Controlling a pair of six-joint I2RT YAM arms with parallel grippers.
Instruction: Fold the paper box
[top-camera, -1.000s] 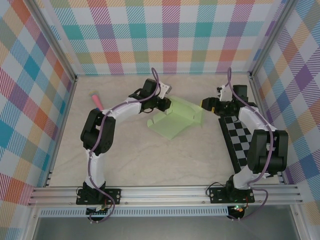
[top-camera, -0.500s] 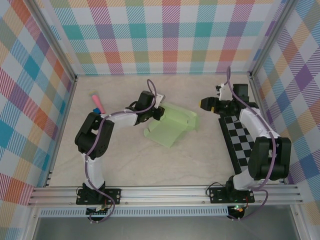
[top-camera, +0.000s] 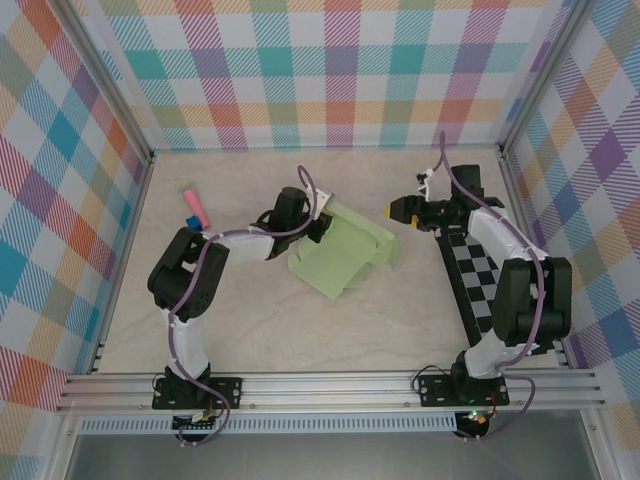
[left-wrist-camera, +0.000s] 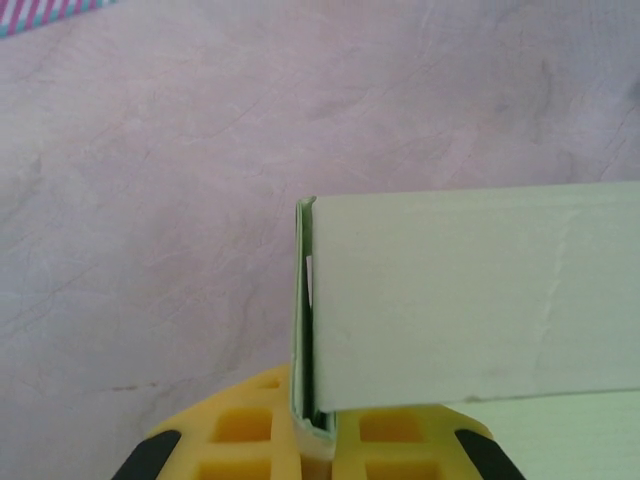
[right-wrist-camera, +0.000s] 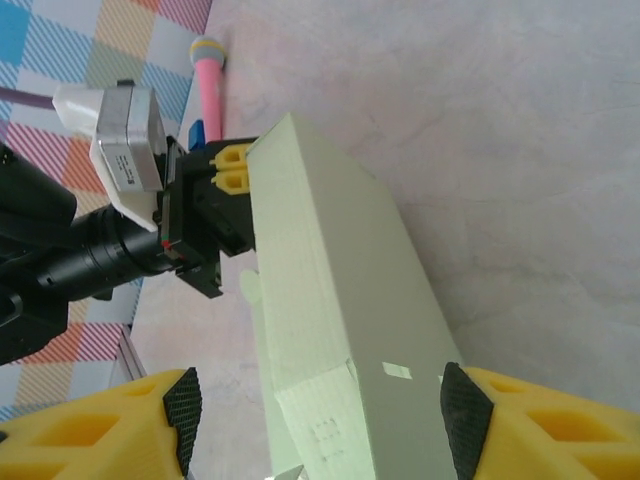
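The paper box (top-camera: 345, 256) is pale green card, partly folded, lying mid-table with one long wall standing up. My left gripper (top-camera: 318, 226) is shut on its far-left upright edge. In the left wrist view the yellow fingers (left-wrist-camera: 250, 430) pinch doubled card at the gripper (left-wrist-camera: 320, 435), and the box wall (left-wrist-camera: 470, 300) runs off to the right. My right gripper (top-camera: 396, 210) is open just beyond the box's right end. In the right wrist view the box (right-wrist-camera: 340, 300) stretches away from the gap of that gripper (right-wrist-camera: 317, 420), unclamped, with the left gripper (right-wrist-camera: 232, 170) at its far end.
A black-and-white checkered board (top-camera: 478, 285) lies under the right arm along the right wall. A small pink-and-blue stick (top-camera: 192, 202) rests near the back left, also seen as the stick (right-wrist-camera: 208, 80). Plaid walls and metal rails enclose the table.
The left gripper has drawn the box a little left and toward the front, still pinching it. The right gripper has moved left toward the box's end and opened slightly wider.
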